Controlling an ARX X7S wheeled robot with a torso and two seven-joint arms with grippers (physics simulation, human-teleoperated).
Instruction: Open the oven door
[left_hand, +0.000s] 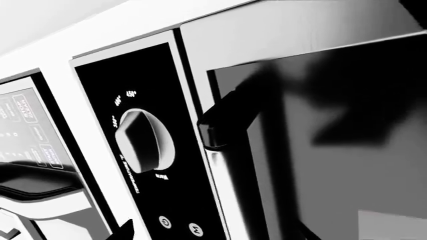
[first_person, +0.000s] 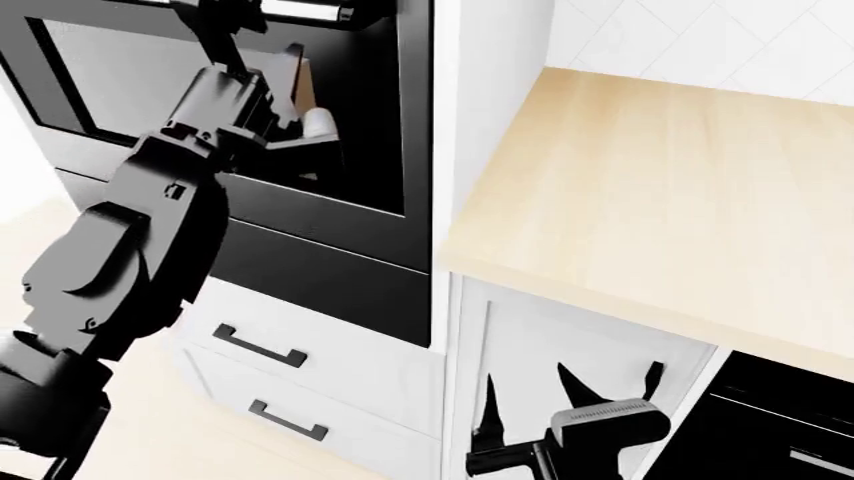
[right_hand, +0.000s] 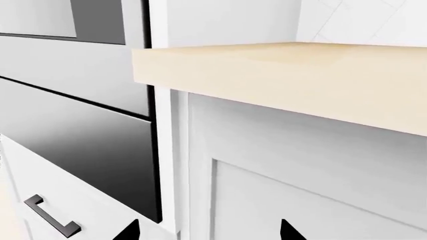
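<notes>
Oven door (left_hand: 347, 145) fills most of the left wrist view, its dark glass very close to the camera, with the silver bar handle (left_hand: 223, 165) running alongside a black control panel (left_hand: 143, 145) that carries a temperature knob (left_hand: 143, 140); the left gripper's fingertips barely show at the frame edge, so from here I cannot tell whether they are spread or closed. In the head view the door sits high at upper left, above the white drawer fronts (first_person: 287, 350), and looks flush with its surround, so it appears not yet opened. The left gripper (first_person: 234, 30) reaches up to the handle at the door's top edge, but the arm hides the fingers and I cannot tell whether they grip the bar. The right gripper (first_person: 567, 395) hangs low before a white cabinet (first_person: 574, 330), its fingers spread and empty. The right wrist view shows that cabinet under the wooden countertop (right_hand: 287, 80), fingertips apart. Judging from this, the reach seems done; securing the handle and pulling down remain.
</notes>
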